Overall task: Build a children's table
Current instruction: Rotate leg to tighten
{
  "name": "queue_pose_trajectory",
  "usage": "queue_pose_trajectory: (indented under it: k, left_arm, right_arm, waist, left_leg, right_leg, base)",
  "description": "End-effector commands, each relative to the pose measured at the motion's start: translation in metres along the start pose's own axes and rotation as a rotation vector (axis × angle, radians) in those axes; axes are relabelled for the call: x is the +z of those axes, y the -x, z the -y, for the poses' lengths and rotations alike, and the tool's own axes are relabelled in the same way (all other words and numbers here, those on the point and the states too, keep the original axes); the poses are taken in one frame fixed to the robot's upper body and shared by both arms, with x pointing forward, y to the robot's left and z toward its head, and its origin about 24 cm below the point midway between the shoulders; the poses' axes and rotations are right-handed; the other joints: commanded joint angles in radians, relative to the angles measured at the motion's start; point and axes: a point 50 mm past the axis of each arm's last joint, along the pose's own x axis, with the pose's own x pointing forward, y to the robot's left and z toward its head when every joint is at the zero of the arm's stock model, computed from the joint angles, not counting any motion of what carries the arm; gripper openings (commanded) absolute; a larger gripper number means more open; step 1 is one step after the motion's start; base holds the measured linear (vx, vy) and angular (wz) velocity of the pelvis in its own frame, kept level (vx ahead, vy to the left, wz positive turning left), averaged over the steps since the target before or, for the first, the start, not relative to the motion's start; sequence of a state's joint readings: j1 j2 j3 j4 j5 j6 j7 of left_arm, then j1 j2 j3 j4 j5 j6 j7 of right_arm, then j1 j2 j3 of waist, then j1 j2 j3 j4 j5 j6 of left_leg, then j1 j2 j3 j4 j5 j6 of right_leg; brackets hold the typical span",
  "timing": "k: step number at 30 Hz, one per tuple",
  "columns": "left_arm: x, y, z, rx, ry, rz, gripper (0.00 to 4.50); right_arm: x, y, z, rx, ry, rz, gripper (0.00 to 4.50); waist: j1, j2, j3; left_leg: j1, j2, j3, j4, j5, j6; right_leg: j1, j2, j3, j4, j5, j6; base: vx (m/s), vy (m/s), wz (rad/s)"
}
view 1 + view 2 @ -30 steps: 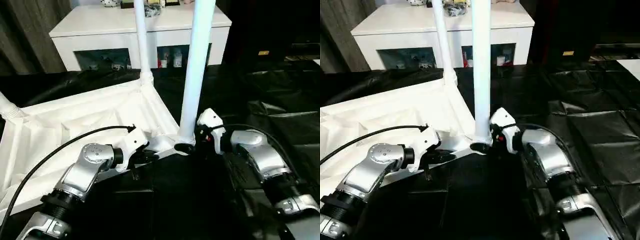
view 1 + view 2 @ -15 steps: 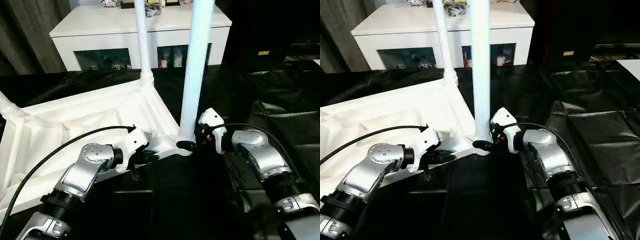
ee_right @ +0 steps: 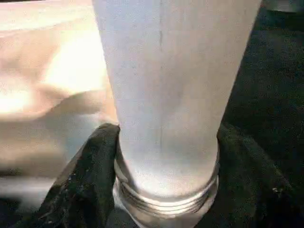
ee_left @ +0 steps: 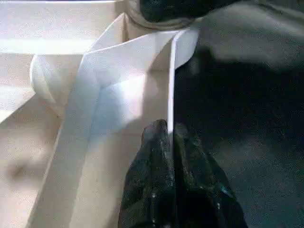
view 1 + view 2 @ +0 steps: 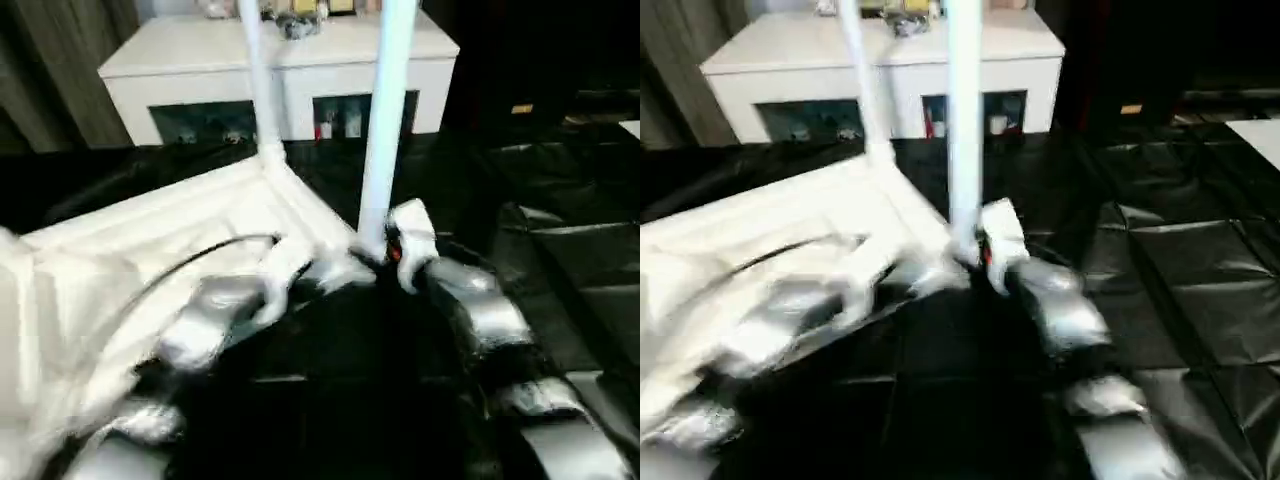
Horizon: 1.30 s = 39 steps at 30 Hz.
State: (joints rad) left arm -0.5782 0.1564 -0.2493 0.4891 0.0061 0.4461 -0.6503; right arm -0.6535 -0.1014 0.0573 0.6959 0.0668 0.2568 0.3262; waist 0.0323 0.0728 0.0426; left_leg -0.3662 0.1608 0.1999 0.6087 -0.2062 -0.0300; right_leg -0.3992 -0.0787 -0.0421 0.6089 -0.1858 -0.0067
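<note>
The upturned tabletop (image 5: pixel 150 230) was seen lying on black sheeting (image 5: pixel 560 250), its rim pinched by the closed left end effector (image 4: pixel 168 137). The near-corner leg (image 3: pixel 166 95), standing upright, was clasped at its base by the right end effector (image 3: pixel 166 190).

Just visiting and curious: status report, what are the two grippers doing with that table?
Left gripper pinching tabletop rim. Right gripper around base of near leg, upright at corner socket. Far leg upright. Nothing in the way.
</note>
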Motion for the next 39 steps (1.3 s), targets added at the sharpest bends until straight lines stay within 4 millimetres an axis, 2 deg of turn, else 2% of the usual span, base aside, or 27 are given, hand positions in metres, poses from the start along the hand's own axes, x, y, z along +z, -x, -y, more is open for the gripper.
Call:
queue_pose_trajectory:
  k: [1, 3, 5, 8, 10, 11, 14, 15, 18, 19, 20, 21, 22, 23, 24, 25, 26, 27, 28, 29, 31, 32, 37, 39]
  left_arm:
    - [0.010, -0.013, -0.002, 0.129, 0.062, 0.005, 0.00]
    - [0.014, -0.017, -0.001, 0.158, 0.061, 0.010, 0.00]
    - [0.017, -0.023, 0.000, 0.183, 0.047, 0.012, 0.00]
    - [0.018, -0.026, 0.002, 0.182, 0.038, 0.002, 0.00]
    - [0.016, -0.026, 0.003, 0.177, 0.041, -0.010, 0.00]
    - [0.013, -0.025, 0.003, 0.166, 0.044, -0.029, 0.00]
    - [0.004, -0.020, 0.001, 0.146, 0.039, -0.074, 0.00]
    - [-0.003, -0.014, -0.002, 0.120, 0.022, -0.099, 0.00]
    - [-0.007, -0.009, -0.004, 0.078, -0.009, -0.094, 0.00]
    - [-0.007, -0.009, -0.004, 0.078, -0.009, -0.094, 0.00]
    - [-0.011, -0.002, -0.005, 0.036, -0.040, -0.085, 0.00]
    - [-0.014, 0.001, -0.006, 0.014, -0.054, -0.084, 0.00]
    - [-0.018, 0.008, -0.007, -0.020, -0.075, -0.085, 0.00]
    - [-0.021, 0.013, -0.009, -0.045, -0.095, -0.088, 0.00]
    - [-0.021, 0.013, -0.009, -0.045, -0.095, -0.088, 0.00]
    - [-0.022, 0.022, -0.008, -0.114, -0.149, -0.057, 0.00]
    - [-0.023, 0.028, -0.006, -0.177, -0.179, -0.030, 0.00]
    - [-0.023, 0.035, -0.003, -0.241, -0.210, -0.004, 0.00]
    - [-0.023, 0.036, -0.003, -0.247, -0.210, -0.004, 0.00]
    - [-0.025, 0.047, 0.001, -0.338, -0.215, -0.001, 0.00]
    - [-0.026, 0.051, 0.002, -0.366, -0.220, -0.003, 0.00]
    - [-0.026, 0.060, 0.005, -0.434, -0.213, -0.008, 0.00]
    - [-0.025, 0.064, 0.007, -0.470, -0.222, 0.004, 0.00]
    - [-0.025, 0.065, 0.006, -0.472, -0.233, 0.006, 0.00]
  right_arm:
    - [-0.022, -0.006, -0.005, -0.144, -0.083, -0.103, 2.65]
    - [-0.019, -0.009, -0.009, -0.162, -0.079, -0.096, 2.65]
    - [-0.014, -0.014, -0.017, -0.173, -0.063, -0.079, 2.65]
    - [-0.011, -0.017, -0.024, -0.159, -0.054, -0.069, 2.65]
    - [-0.010, -0.019, -0.027, -0.156, -0.051, -0.066, 2.65]
    - [-0.008, -0.019, -0.029, -0.132, -0.054, -0.048, 3.21]
    - [0.001, -0.017, -0.025, -0.106, -0.023, 0.012, 3.43]
    - [0.009, -0.013, -0.020, -0.058, 0.008, 0.057, 3.56]
    - [0.014, -0.007, -0.015, 0.002, 0.046, 0.077, 3.69]
    - [0.014, -0.007, -0.015, 0.002, 0.046, 0.077, 3.69]
    - [0.015, 0.001, -0.009, 0.076, 0.096, 0.085, 3.69]
    - [0.014, 0.006, -0.006, 0.122, 0.122, 0.084, 3.69]
    - [0.013, 0.014, -0.002, 0.199, 0.164, 0.078, 3.69]
    - [0.011, 0.022, 0.000, 0.269, 0.196, 0.071, 3.69]
    - [0.011, 0.022, 0.000, 0.269, 0.196, 0.071, 3.69]
    - [0.009, 0.033, 0.004, 0.355, 0.234, 0.064, 3.69]
    - [0.007, 0.041, 0.007, 0.411, 0.247, 0.060, 3.69]
    - [0.005, 0.049, 0.009, 0.468, 0.259, 0.055, 3.69]
    - [0.005, 0.049, 0.009, 0.473, 0.261, 0.054, 3.69]
    - [0.004, 0.059, 0.012, 0.547, 0.278, 0.041, 3.69]
    - [0.003, 0.062, 0.013, 0.569, 0.284, 0.036, 3.69]
    - [0.002, 0.069, 0.013, 0.638, 0.306, 0.016, 3.69]
    - [0.000, 0.076, 0.008, 0.730, 0.338, -0.027, 3.69]
    - [-0.002, 0.078, 0.006, 0.749, 0.351, -0.045, 3.69]
  waist:
    - [-0.002, -0.011, -0.056]
    - [0.003, -0.015, -0.061]
    - [0.008, -0.016, -0.063]
    - [0.014, -0.019, -0.062]
    - [0.013, -0.018, -0.061]
    - [0.014, -0.022, -0.060]
    - [0.012, -0.020, -0.060]
    - [0.009, -0.015, -0.059]
    - [-0.001, -0.017, -0.060]
    - [-0.006, -0.018, -0.060]
    - [-0.007, -0.019, -0.060]
    - [-0.002, -0.017, -0.062]
    - [0.001, -0.021, -0.063]
    - [-0.001, -0.019, -0.062]
    - [0.000, -0.017, -0.061]
    - [-0.001, -0.015, -0.061]
    - [0.005, -0.016, -0.061]
    - [0.007, -0.013, -0.061]
    - [0.008, -0.012, -0.061]
    - [0.009, -0.011, -0.058]
    - [0.015, -0.007, -0.058]
    - [0.015, -0.004, -0.058]
    - [0.026, -0.007, -0.055]
    - [0.028, -0.010, -0.056]
  left_leg:
    - [0.025, 0.058, -0.032, -0.080, -0.243, -0.013]
    - [0.022, 0.055, -0.030, -0.077, -0.219, -0.002]
    - [0.011, 0.053, -0.031, -0.074, -0.180, 0.032]
    - [0.006, 0.054, -0.031, -0.073, -0.162, 0.057]
    - [0.006, 0.056, -0.033, -0.075, -0.172, 0.060]
    - [0.006, 0.057, -0.034, -0.077, -0.182, 0.058]
    - [0.006, 0.059, -0.035, -0.079, -0.190, 0.054]
    - [0.003, 0.059, -0.037, -0.081, -0.194, 0.055]
    - [-0.009, 0.058, -0.041, -0.081, -0.179, 0.064]
    - [-0.009, 0.058, -0.040, -0.080, -0.179, 0.068]
    - [-0.001, 0.057, -0.036, -0.076, -0.181, 0.070]
    - [-0.002, 0.056, -0.037, -0.073, -0.167, 0.077]
    - [-0.007, 0.060, -0.038, -0.073, -0.143, 0.097]
    - [-0.008, 0.061, -0.037, -0.073, -0.132, 0.110]
    - [-0.006, 0.061, -0.035, -0.071, -0.139, 0.113]
    - [-0.003, 0.060, -0.034, -0.070, -0.148, 0.110]
    - [-0.002, 0.065, -0.036, -0.071, -0.160, 0.108]
    - [-0.001, 0.070, -0.036, -0.074, -0.156, 0.108]
    - [0.002, 0.071, -0.034, -0.073, -0.156, 0.105]
    - [0.005, 0.070, -0.032, -0.075, -0.171, 0.096]
    - [0.006, 0.076, -0.032, -0.079, -0.181, 0.085]
    - [0.011, 0.075, -0.030, -0.080, -0.195, 0.077]
    - [0.015, 0.074, -0.027, -0.081, -0.206, 0.058]
    - [0.011, 0.072, -0.027, -0.080, -0.200, 0.055]
  right_leg:
    - [0.026, -0.065, 0.041, -0.087, -0.277, -0.233]
    - [0.031, -0.065, 0.042, -0.084, -0.217, -0.238]
    - [0.038, -0.069, 0.041, -0.079, -0.165, -0.241]
    - [0.043, -0.072, 0.038, -0.079, -0.167, -0.238]
    - [0.042, -0.072, 0.037, -0.081, -0.197, -0.232]
    - [0.042, -0.073, 0.037, -0.082, -0.221, -0.226]
    - [0.040, -0.072, 0.037, -0.082, -0.228, -0.219]
    - [0.043, -0.072, 0.036, -0.080, -0.220, -0.217]
    - [0.053, -0.072, 0.032, -0.076, -0.183, -0.218]
    - [0.051, -0.072, 0.033, -0.074, -0.177, -0.225]
    - [0.046, -0.074, 0.034, -0.080, -0.189, -0.235]
    - [0.053, -0.075, 0.035, -0.079, -0.170, -0.234]
    - [0.057, -0.072, 0.034, -0.072, -0.118, -0.235]
    - [0.056, -0.070, 0.033, -0.071, -0.100, -0.241]
    - [0.051, -0.071, 0.034, -0.070, -0.105, -0.247]
    - [0.050, -0.071, 0.034, -0.074, -0.127, -0.257]
    - [0.053, -0.073, 0.035, -0.074, -0.136, -0.251]
    - [0.050, -0.072, 0.036, -0.071, -0.125, -0.255]
    - [0.046, -0.069, 0.036, -0.070, -0.119, -0.260]
    - [0.043, -0.065, 0.034, -0.069, -0.125, -0.271]
    - [0.041, -0.066, 0.035, -0.066, -0.128, -0.275]
    - [0.037, -0.061, 0.033, -0.066, -0.130, -0.280]
    - [0.035, -0.065, 0.039, -0.068, -0.141, -0.276]
    - [0.038, -0.067, 0.040, -0.068, -0.142, -0.273]
  base:
    - [0.000, 0.000, 0.00]
    - [0.000, 0.000, 0.00]
    - [0.000, 0.000, 0.00]
    - [0.000, 0.000, 0.00]
    - [0.000, 0.000, 0.00]
    - [0.000, 0.000, 0.00]
    - [0.000, 0.000, 0.00]
    - [0.000, 0.000, 0.00]
    - [0.000, 0.000, 0.00]
    - [0.000, 0.000, 0.00]
    - [0.000, 0.000, 0.00]
    - [0.000, 0.000, 0.00]
    - [0.000, 0.000, 0.00]
    - [0.000, 0.000, 0.00]
    - [0.000, 0.000, 0.00]
    - [0.000, 0.000, 0.00]
    - [0.000, 0.000, 0.00]
    - [0.000, 0.000, 0.00]
    - [0.000, 0.000, 0.00]
    - [0.000, 0.000, 0.00]
    - [0.000, 0.000, 0.00]
    - [0.000, 0.000, 0.00]
    - [0.000, 0.000, 0.00]
    - [0.000, 0.000, 0.00]
